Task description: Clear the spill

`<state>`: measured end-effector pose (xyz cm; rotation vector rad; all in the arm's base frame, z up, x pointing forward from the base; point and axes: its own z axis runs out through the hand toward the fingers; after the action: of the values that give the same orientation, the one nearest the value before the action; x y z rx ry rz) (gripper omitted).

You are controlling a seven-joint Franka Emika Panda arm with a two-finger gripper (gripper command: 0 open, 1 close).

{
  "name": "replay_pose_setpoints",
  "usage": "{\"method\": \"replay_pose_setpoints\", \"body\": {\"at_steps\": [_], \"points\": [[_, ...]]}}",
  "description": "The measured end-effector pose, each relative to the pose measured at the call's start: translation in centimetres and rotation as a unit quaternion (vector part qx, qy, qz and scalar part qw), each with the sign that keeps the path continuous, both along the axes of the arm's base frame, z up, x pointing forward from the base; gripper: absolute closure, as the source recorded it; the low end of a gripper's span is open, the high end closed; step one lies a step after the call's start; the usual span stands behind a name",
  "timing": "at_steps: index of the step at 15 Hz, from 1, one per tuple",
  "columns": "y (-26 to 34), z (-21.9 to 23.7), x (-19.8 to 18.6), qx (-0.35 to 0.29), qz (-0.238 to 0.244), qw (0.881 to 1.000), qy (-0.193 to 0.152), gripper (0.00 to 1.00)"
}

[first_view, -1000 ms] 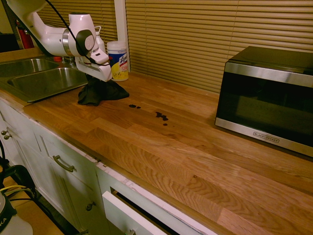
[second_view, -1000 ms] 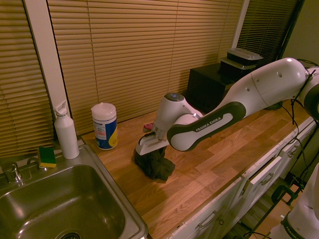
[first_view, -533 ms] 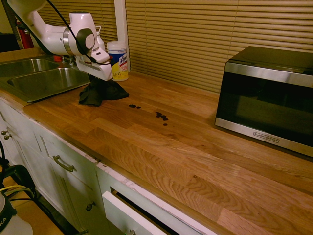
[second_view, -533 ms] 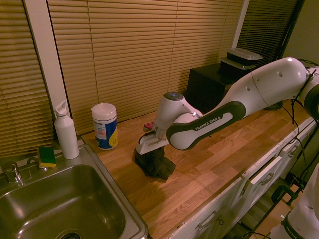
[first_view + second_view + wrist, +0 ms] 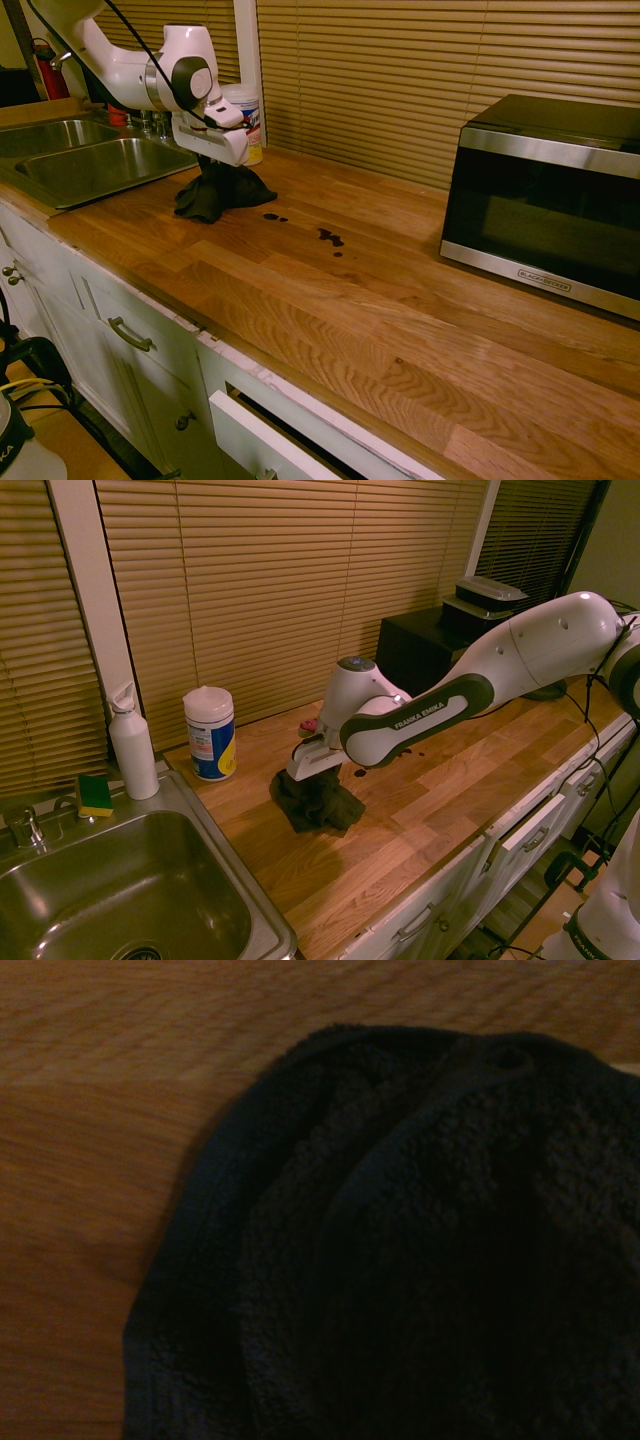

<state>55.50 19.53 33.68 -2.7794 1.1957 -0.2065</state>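
The spill is a few small dark drops on the wooden counter: one blotch point(image 5: 271, 216) just right of the cloth and another point(image 5: 330, 238) further right. A crumpled black cloth point(image 5: 222, 193) sits bunched on the counter between the sink and the drops, its top pulled up into a peak. My gripper point(image 5: 215, 165) points straight down onto that peak and is shut on the cloth. From the other side, the cloth point(image 5: 318, 802) spreads below the gripper point(image 5: 315, 775). The wrist view shows only the cloth point(image 5: 420, 1260) on wood.
A steel sink point(image 5: 90, 165) lies left of the cloth. A wipes canister point(image 5: 210, 732) stands against the blinds behind it, with a white bottle point(image 5: 132, 745) and a sponge point(image 5: 95, 793) by the sink. A microwave point(image 5: 545, 200) sits at the far right.
The gripper has shut on the cloth's top. Arm and cloth have shifted away from the sink, toward the dark drops.
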Motion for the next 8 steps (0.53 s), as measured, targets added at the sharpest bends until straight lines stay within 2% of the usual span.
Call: {"method": "replay_pose_setpoints", "body": {"at_steps": [8], "points": [[-9.2,0.1,-0.2,0.001,-0.038,0.999,0.01,1.0]]}}
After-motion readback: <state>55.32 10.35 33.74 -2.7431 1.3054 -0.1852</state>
